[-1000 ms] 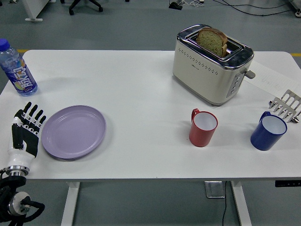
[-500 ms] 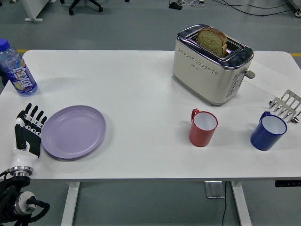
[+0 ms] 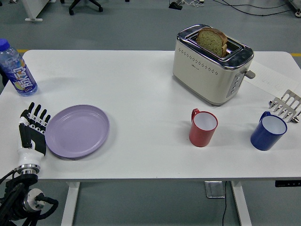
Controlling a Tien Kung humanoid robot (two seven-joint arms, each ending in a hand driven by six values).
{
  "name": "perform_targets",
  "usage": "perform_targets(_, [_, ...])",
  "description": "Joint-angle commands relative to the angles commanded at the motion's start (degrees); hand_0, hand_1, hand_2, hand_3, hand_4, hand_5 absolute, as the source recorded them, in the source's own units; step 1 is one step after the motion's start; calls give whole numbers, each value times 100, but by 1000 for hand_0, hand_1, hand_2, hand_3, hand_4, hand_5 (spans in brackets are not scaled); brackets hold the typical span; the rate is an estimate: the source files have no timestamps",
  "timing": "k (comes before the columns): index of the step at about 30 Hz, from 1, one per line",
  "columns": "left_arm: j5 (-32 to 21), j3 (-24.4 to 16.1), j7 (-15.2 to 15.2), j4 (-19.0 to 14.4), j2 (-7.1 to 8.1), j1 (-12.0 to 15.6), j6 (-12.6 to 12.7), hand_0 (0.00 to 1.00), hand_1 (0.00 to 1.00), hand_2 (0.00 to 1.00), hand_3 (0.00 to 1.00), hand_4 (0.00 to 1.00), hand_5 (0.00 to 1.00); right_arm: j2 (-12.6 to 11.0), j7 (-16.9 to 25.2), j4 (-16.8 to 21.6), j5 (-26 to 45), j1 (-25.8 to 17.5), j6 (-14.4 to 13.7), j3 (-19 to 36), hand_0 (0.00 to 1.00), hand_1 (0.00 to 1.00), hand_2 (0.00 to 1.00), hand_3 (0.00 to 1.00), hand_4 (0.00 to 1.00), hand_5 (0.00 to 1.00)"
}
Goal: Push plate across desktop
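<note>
Left hand [image 3: 33, 134] fingers straight, held together, touching plate [image 3: 77, 131] left rim. Bottle [image 3: 17, 69] far left, label unreadable.

Bare tabletop [image 3: 146, 117] extends from the purple plate [image 3: 77, 131] rightward to the red mug [image 3: 203, 127]. Beyond the red mug: toaster [image 3: 211, 63] behind, blue mug [image 3: 268, 132] farther right.

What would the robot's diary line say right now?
step: pushing plate | left hand: open, flat against purple plate left rim | right hand: unseen | plate: moved slightly right

High head view over table [image 3: 150, 141]
</note>
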Motion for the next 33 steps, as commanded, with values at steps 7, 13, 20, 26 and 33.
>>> perform_targets(7, [-45, 160, -77, -24, -46, -35, 73, 918, 944, 975, 974, 492, 998, -5, 2, 0, -7, -5, 2, -5, 603, 545, 650, 611, 140, 356])
perform_targets(13, [-84, 327, -122, -7, -82, -80, 135, 919, 944, 975, 973, 491, 998, -13, 11, 0, 13, -9, 7, -30, 603, 545, 650, 612, 140, 355])
perform_targets(20, [-93, 443, -116, 9, -167, -122, 143, 919, 944, 975, 973, 491, 998, -20, 10, 0, 2, -26, 8, -28, 604, 545, 650, 612, 140, 356])
perform_targets(26, [-112, 557, -143, -11, -199, -131, 162, 919, 942, 973, 972, 491, 998, -22, 4, 0, -25, -42, 11, -17, 604, 545, 651, 612, 141, 356])
perform_targets(33, [-83, 739, -181, -77, -179, -117, 200, 918, 941, 973, 972, 490, 998, -24, -5, 0, -53, -46, 13, -9, 604, 546, 651, 612, 141, 357])
